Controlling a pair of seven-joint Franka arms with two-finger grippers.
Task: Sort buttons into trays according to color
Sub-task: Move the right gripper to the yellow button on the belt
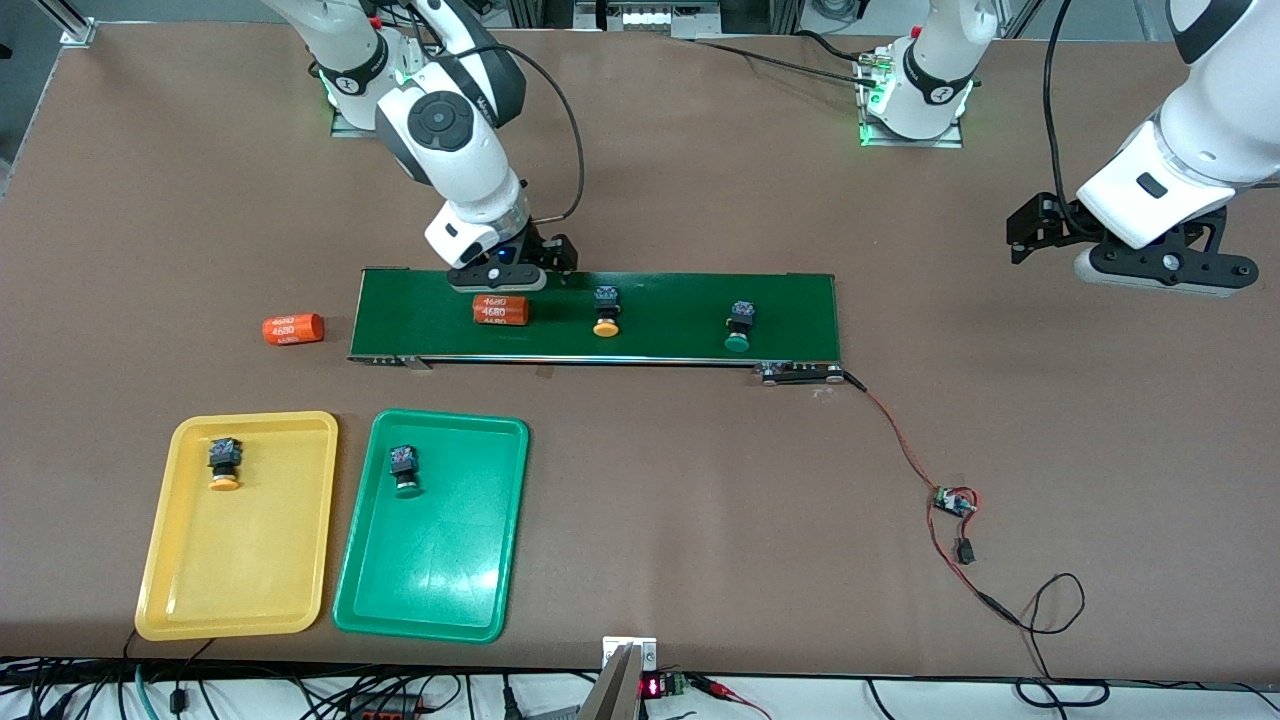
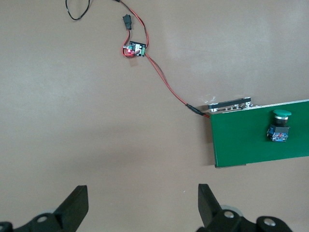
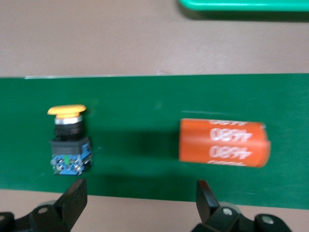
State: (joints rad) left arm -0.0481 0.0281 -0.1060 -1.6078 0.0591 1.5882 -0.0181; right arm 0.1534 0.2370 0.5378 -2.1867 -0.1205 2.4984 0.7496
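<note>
buttons are half sorted from where i stand: one yellow-capped button (image 1: 224,464) lies in the yellow tray (image 1: 175,590) and one green-capped button (image 1: 404,470) in the green tray (image 1: 440,600), both trays side by side toward the right arm's end of the table and nearer the front camera than the conveyor belt (image 1: 680,300). two are left on the belt: a yellow button (image 1: 606,311) about midway along it and a green button (image 1: 739,326) closer to the left arm's end, each lying with its cap toward the front camera and its black-and-blue body pointing toward the robots' bases.

the right gripper (image 1: 497,277) hangs over the belt's edge just above an orange cylinder (image 1: 500,310) marked 4680, fingers spread wide with nothing between them. its wrist view shows the yellow button (image 3: 70,140) off to one side of the open fingers, toward the left arm's end along the belt, with the cylinder (image 3: 223,142) beside it. so i'd say the next move is a short slide along the belt, with the fingers closing across the button's body and keeping clear of the cylinder.

the left gripper (image 1: 1160,262) waits, open and empty, over bare table past the belt's end. another orange cylinder (image 1: 293,329) lies on the table off the belt's other end. the right arm is plainly the nearer one to the yellow button and to both trays.
</note>
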